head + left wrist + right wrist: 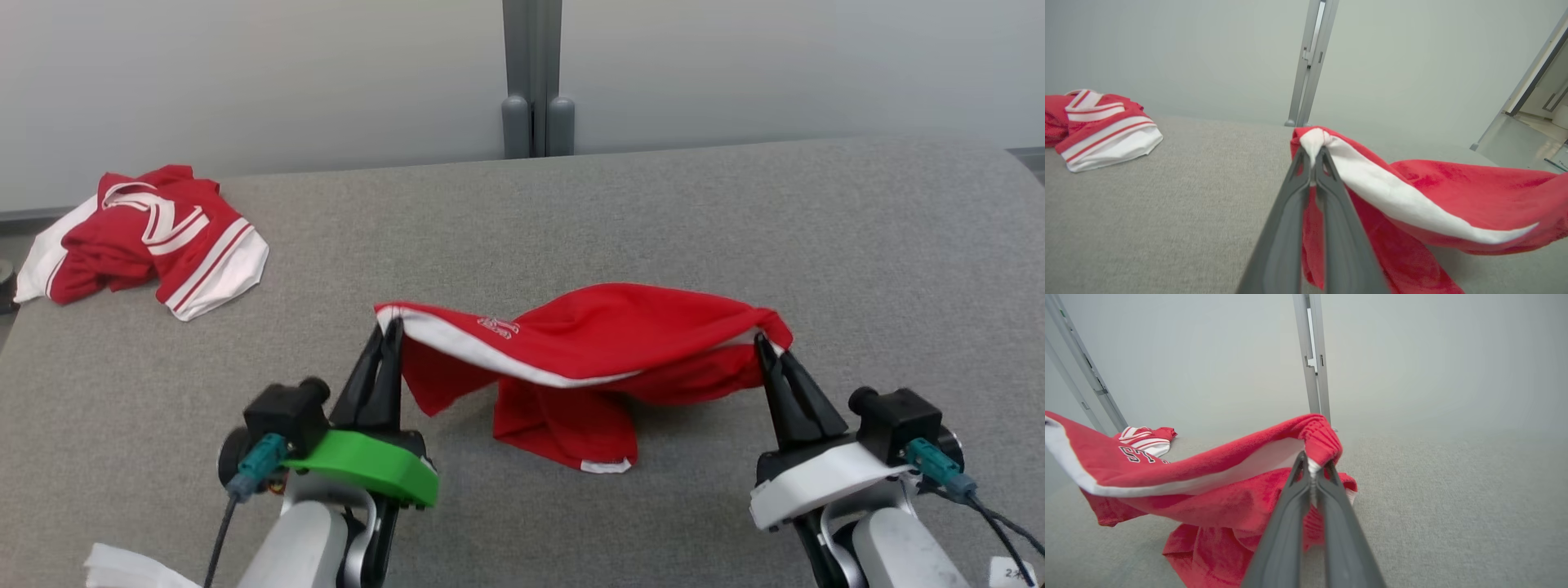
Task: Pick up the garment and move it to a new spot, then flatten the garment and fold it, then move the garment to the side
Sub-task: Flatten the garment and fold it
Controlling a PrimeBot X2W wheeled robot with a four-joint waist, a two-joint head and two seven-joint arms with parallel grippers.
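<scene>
Both claws sit low in the head view, each pinched tight on cloth. The left gripper [390,331] has its fingers closed on a white-banded corner of the garment [604,327], and the right gripper [763,343] is closed on a bunched red corner. Between them the garment hangs like a hammock over the middle of the table [735,212], its long axis running left to right, roughly parallel to the front edge. Neither arm is nearer, since each holds one end. A loose fold droops from the centre and seems to brush the grey top (the shadow makes contact hard to judge). The coming move, I'd judge, turns on keeping both ends level and the span taut. A second red-and-white garment [147,237] lies crumpled at the far left corner, well apart. Behind stands a pale wall [245,82] with a grey post [535,82].
</scene>
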